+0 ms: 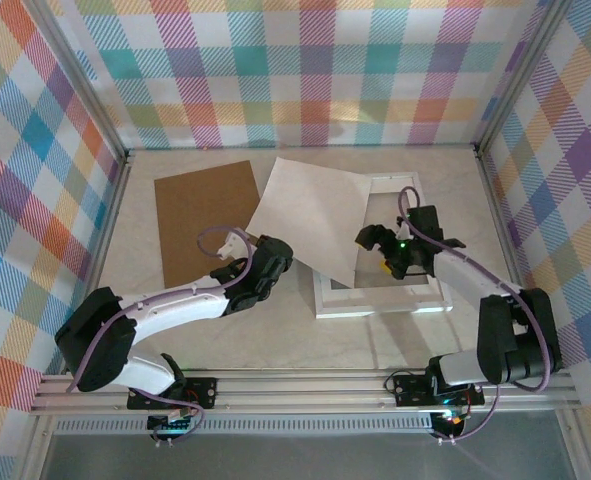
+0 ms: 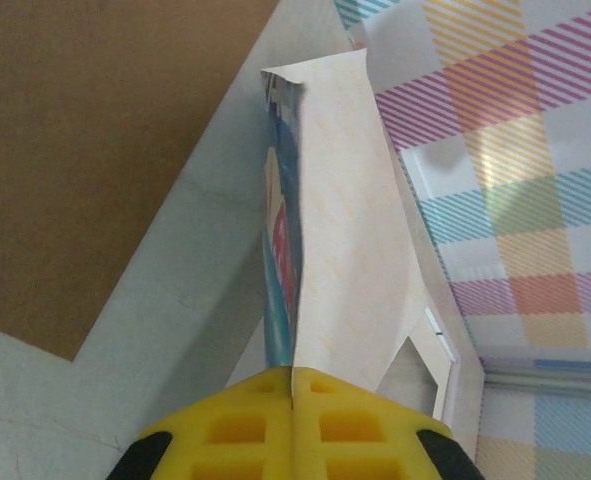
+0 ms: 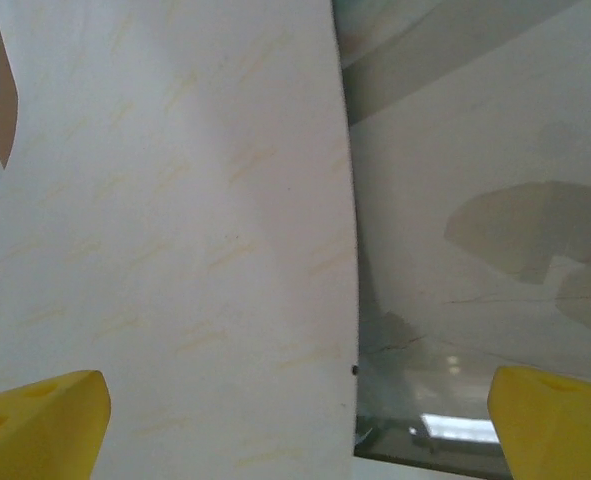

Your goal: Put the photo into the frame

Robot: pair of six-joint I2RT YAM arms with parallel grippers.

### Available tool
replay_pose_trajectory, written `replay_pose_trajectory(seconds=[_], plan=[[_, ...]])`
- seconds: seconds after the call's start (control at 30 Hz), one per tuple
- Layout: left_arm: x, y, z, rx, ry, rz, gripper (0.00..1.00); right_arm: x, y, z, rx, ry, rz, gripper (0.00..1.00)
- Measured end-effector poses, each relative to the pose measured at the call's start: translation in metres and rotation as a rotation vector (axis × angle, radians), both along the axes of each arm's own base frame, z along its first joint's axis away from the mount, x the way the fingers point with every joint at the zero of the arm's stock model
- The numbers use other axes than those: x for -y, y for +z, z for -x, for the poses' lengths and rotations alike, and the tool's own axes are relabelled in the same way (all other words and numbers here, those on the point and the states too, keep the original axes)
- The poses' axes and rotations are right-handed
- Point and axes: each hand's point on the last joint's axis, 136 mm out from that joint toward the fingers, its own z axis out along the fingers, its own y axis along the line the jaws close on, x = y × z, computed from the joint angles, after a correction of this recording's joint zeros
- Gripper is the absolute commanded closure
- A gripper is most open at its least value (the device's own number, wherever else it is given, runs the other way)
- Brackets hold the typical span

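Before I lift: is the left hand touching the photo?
Touching. The left wrist view shows the left hand shut on an edge of the photo.

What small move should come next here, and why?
Probably the left gripper, shut on the near edge of the photo, should turn it square with the frame: the photo hangs skewed, white back up, over the frame's left part, and the right gripper hovers open at its right edge.
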Motion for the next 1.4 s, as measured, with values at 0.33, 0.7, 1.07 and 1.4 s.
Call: replay_pose_trajectory(seconds=[0.33,0.7,1.07,1.4], plan=[[-0.011,0.000,0.010,-0.019,0.081,0.172,1.00,-0.031,-0.021,-0.008,-0.052,0.006,-0.118,0.18],[-0.019,-0.005,0.015,-0.026,0.109,0.229,1.00,-0.051,-0.026,-0.006,-0.088,0.004,-0.220,0.13],[-0.022,0.010,0.015,0.003,0.112,0.266,1.00,-0.064,-0.016,-0.013,-0.066,-0.001,-0.281,0.30],[-0.031,-0.003,0.020,-0.052,0.119,0.197,1.00,-0.064,-0.009,-0.022,-0.047,-0.032,-0.291,0.55]])
